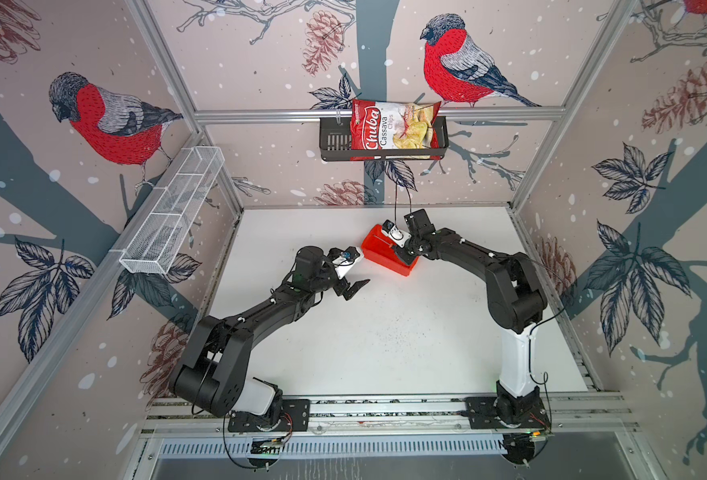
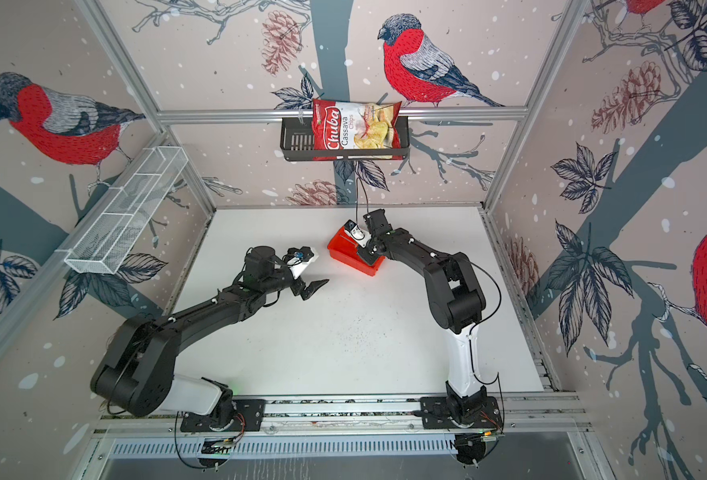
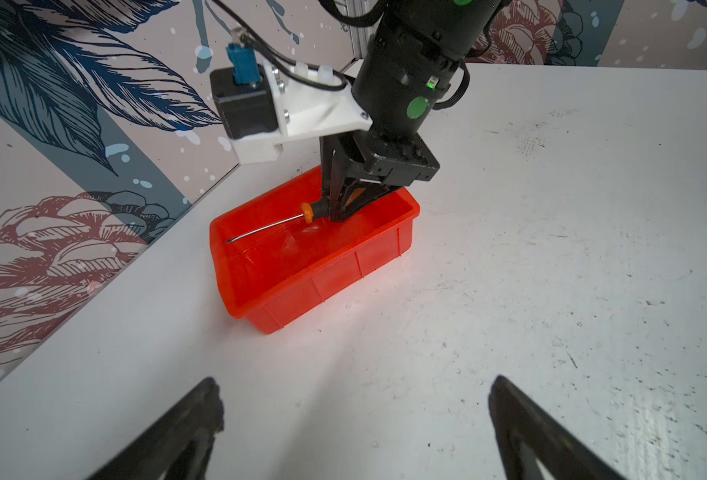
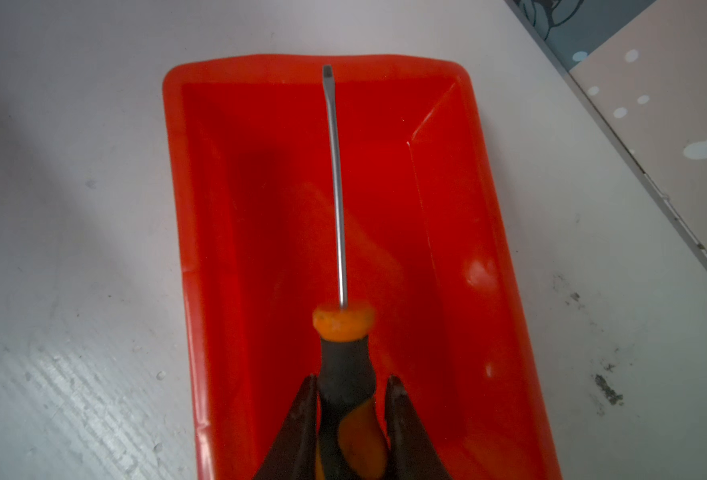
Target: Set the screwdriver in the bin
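Right tool (image 4: 352, 380) clamps the screwdriver (image 4: 337, 199) over the bin (image 4: 489, 208), handle butt hidden

Bin (image 3: 335, 274) is seen as smooth, glossy plastic. Screwdriver (image 4: 342, 328) shaft ahead of the fingers (image 4: 301, 424) is noted as polished metal, the handle between them as matt. Table (image 3: 551, 249) is scuffed and matt.

Bright, even light, soft shadows; glare inside the bin (image 3: 335, 278); top views bend at edges
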Motion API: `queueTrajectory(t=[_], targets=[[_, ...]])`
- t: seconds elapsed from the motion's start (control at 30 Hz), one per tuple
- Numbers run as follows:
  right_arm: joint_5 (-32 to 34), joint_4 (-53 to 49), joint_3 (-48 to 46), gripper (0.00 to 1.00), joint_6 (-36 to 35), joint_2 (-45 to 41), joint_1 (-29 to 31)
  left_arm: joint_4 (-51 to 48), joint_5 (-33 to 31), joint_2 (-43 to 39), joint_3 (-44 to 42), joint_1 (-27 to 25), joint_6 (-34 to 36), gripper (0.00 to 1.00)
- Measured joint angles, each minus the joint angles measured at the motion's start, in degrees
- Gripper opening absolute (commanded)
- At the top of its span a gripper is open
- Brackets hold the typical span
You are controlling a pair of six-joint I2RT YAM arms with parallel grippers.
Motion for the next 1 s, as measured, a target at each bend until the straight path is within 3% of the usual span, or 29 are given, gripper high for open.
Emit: queueTrajectory(t=[0.4, 0.6, 0.87, 1.0], targets=[[4.1, -0.8, 2.1, 0.18, -0.4, 5.1, 0.8, 0.2, 0.0, -0.5, -0.7, 0.0, -0.9, 1.00], [5.2, -0.5, 2.3, 0.26, -1.3, 6.1, 1.5, 0.4, 0.3, -1.7, -1.8, 0.0, -0.9, 1.00], [6.7, -0.3, 1.7, 0.60, -1.4, 4.4, 1.5, 2.4, 0.2, -2.9, -3.6, 0.0, -2.2, 1.00], [6.7, 1.7, -0.3, 0.82, -1.6, 0.5, 1.5, 6.4, -0.2, -3.4, -5.7, 0.0, -4.9, 1.00]])
